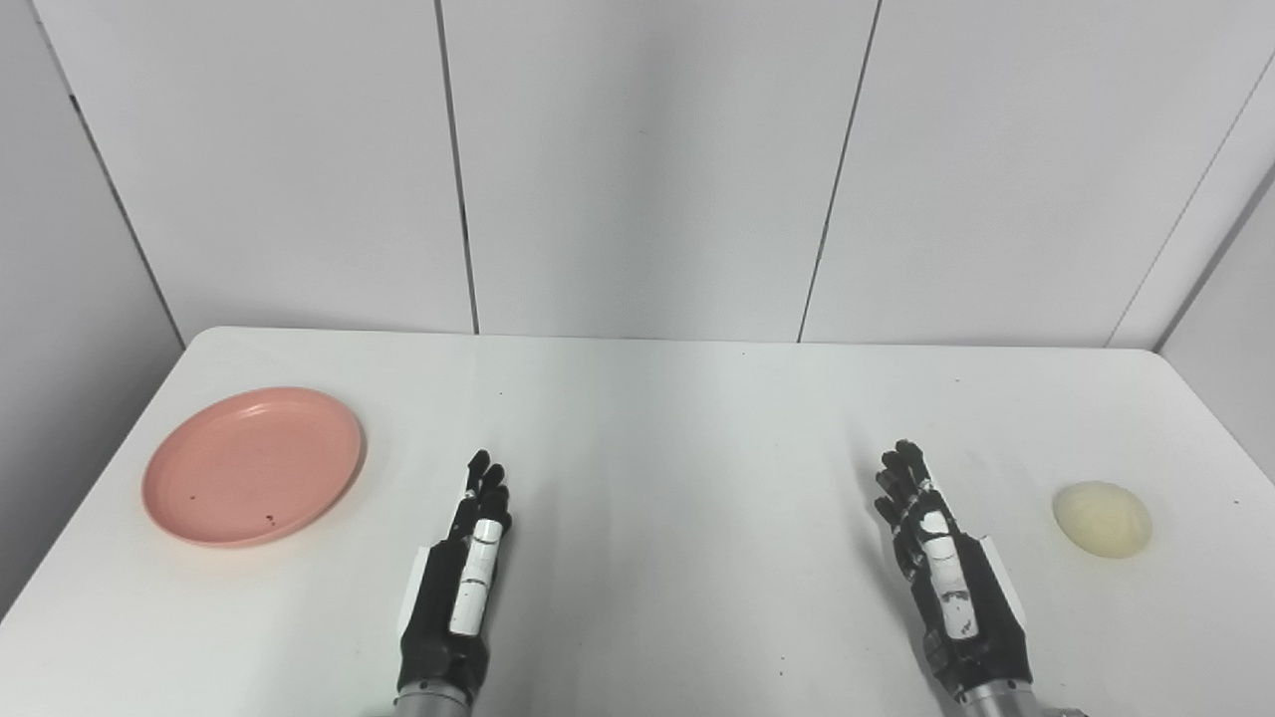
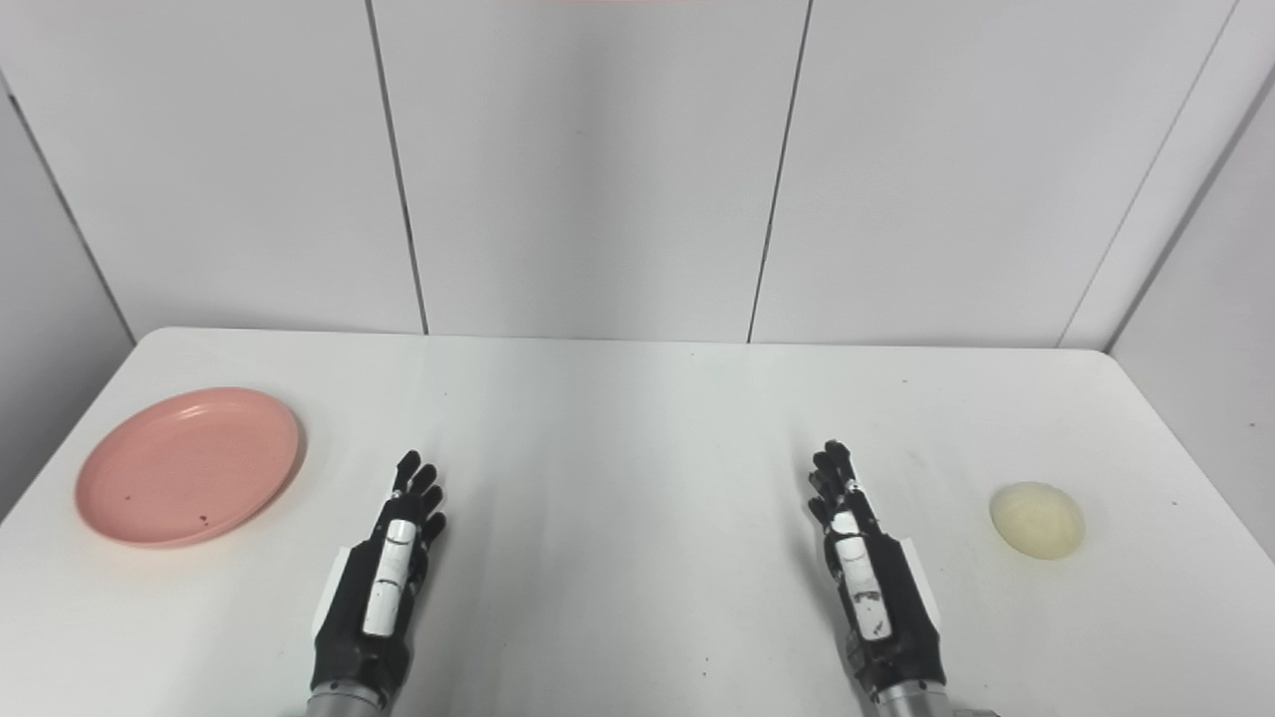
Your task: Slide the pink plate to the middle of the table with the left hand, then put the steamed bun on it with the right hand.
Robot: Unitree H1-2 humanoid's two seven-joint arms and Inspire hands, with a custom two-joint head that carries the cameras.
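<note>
Nearest my cameras, both arms are coming in over the bottom edge of the white table (image 1: 657,418), and I am seeing each hand edge-on, thumb side up, fingers stretched forward and away from me. My left hand (image 1: 463,578) is holding nothing; its fingers are lying straight and only slightly fanned, hovering low over the tabletop or resting on it, I cannot tell which. My right hand (image 1: 941,563) is sitting the same way, extended and empty, its fingertips pointing toward the far wall.

Out to the left of my left hand and a little ahead of it, the pink plate (image 1: 254,466) is lying flat near the table's left edge, well apart from the fingers. I am noticing a few small dark specks on its surface. It is carrying nothing.

To the right of my right hand, about level with its fingers, the steamed bun (image 1: 1103,519) is sitting on the bare table, pale cream and rounded, near that hand but not touching it. Between my two hands the middle of the table is showing plain white.

Beyond everything, the grey wall panels (image 1: 637,169) are standing behind the table's far edge.
</note>
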